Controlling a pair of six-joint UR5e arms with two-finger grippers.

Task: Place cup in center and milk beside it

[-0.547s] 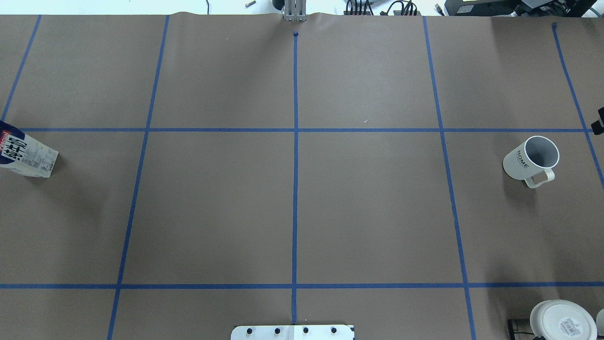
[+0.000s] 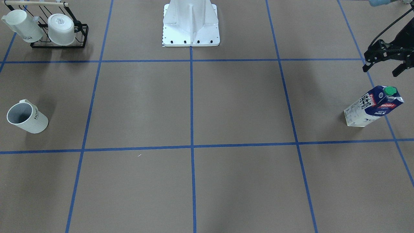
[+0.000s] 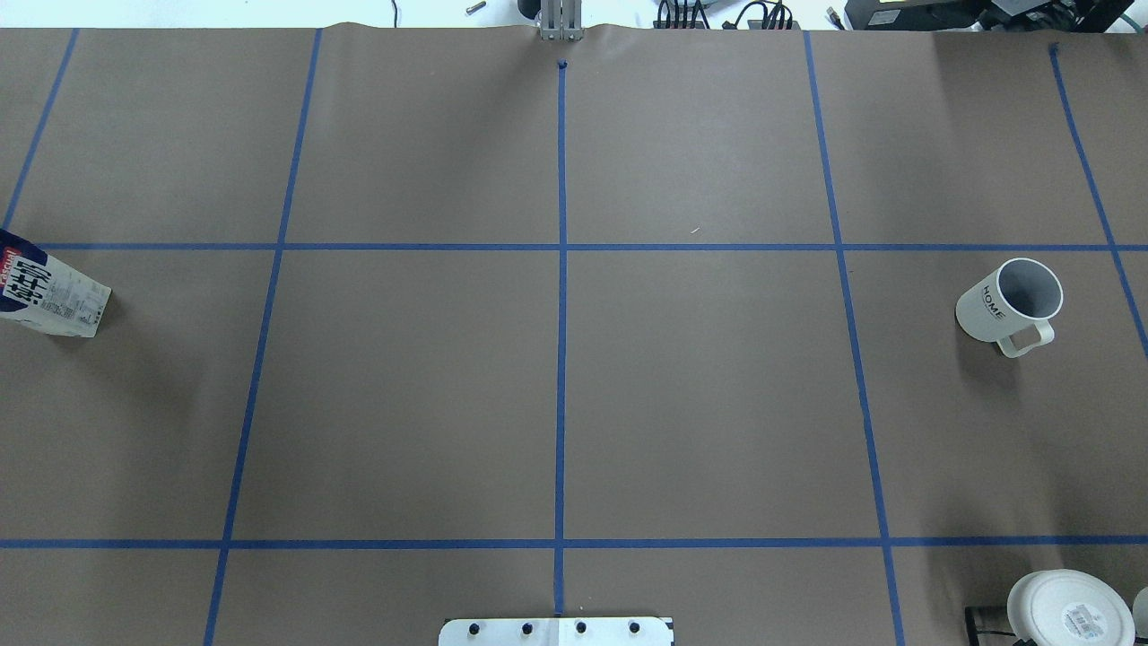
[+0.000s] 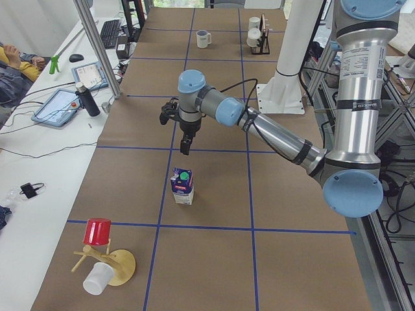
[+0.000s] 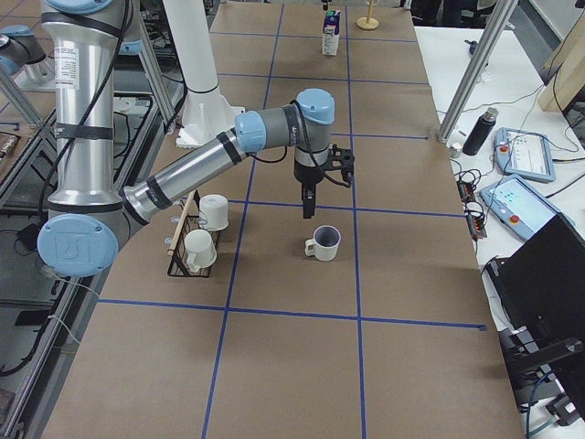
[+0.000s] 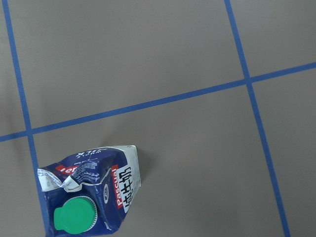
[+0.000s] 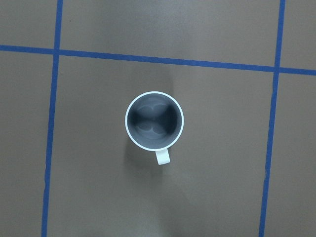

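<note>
The cup (image 3: 1004, 309) stands upright at the table's right, handle toward the robot; it also shows in the front view (image 2: 27, 118) and straight below the right wrist camera (image 7: 154, 120). The milk (image 2: 372, 106) stands upright at the far left, cut by the overhead view's edge (image 3: 49, 296), with its green cap in the left wrist view (image 6: 74, 215). The center (image 3: 562, 247) is bare. My left gripper (image 2: 380, 72) hangs open and empty above and behind the milk. My right gripper (image 5: 308, 210) hangs over the cup; it is open.
A black rack (image 2: 59, 45) with two white mugs stands at the near right corner by the robot. The robot's white base plate (image 2: 190, 40) sits at the near edge. A red cup (image 4: 97, 231) on a wooden stand is at the far left end.
The dark tip of the right gripper at the overhead view's right edge has gone out of that view. The cup and the milk have not moved.
</note>
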